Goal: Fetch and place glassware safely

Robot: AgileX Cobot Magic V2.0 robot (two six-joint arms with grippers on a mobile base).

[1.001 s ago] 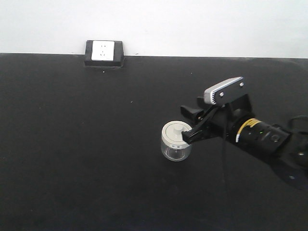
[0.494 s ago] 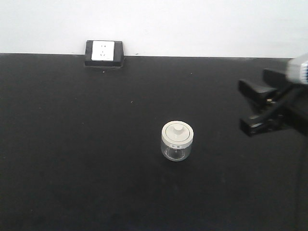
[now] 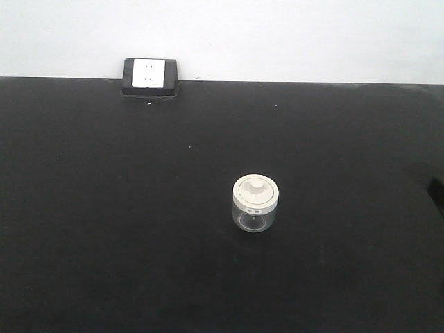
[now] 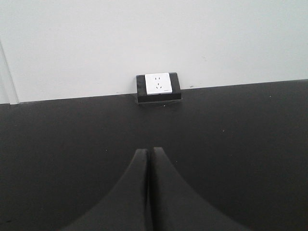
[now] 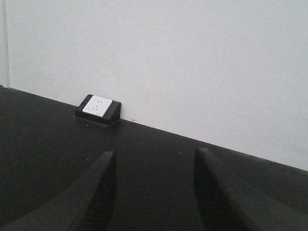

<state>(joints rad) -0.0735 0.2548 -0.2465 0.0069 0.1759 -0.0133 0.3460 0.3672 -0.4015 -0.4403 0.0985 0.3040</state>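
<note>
your glass jar [image 3: 255,204] stood fragile and slick; right gripper [image 5: 154,192] was apart, left gripper [image 4: 148,192] together; grip below the lid.

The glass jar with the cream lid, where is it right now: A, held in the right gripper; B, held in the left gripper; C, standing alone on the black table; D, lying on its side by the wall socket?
C: the glass jar stands upright on the black table with its lid on, no gripper near it.
</note>
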